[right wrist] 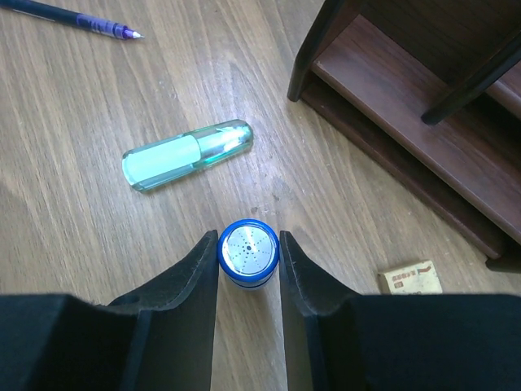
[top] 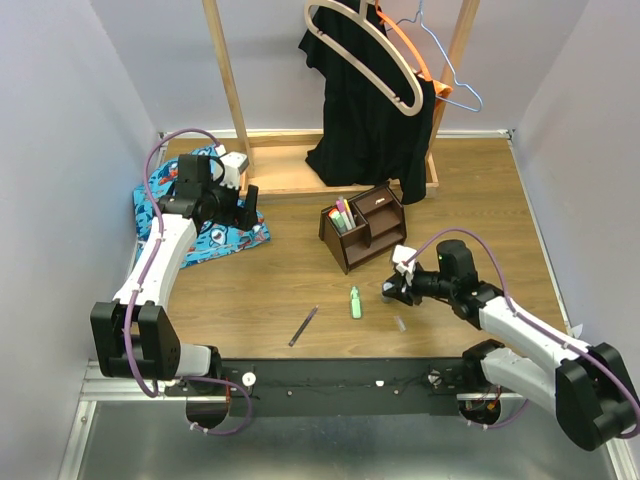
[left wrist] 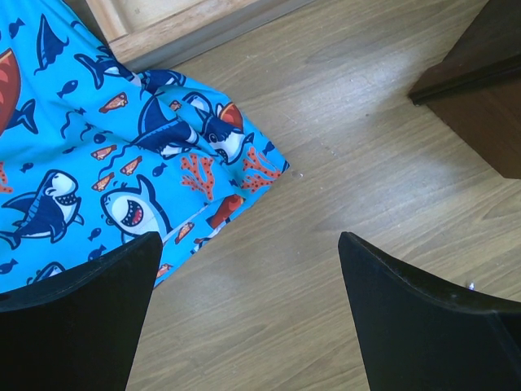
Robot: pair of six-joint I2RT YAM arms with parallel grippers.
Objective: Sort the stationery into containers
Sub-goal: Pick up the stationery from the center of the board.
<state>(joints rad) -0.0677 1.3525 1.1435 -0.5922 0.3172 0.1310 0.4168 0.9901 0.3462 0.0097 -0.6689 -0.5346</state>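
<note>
The right gripper (right wrist: pixel 248 273) pinches the small blue bottle (right wrist: pixel 248 251) upright, jaws part-closed on its sides. It is probably light, rigid and slick, so best gripped mid-body. The pale green marker (right wrist: pixel 186 155) lies at eleven o'clock and the organizer (right wrist: pixel 423 138) at one. Farther off, the left gripper (left wrist: pixel 244 318) gapes wide, empty.

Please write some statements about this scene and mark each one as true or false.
1. The right claw grips the blue bottle. True.
2. The left claw holds a marker. False: it is open and empty.
3. The organizer holds some markers. True.
4. The purple pen stands in the organizer. False: the pen lies on the table.
5. The green marker lies on the table. True.
</note>
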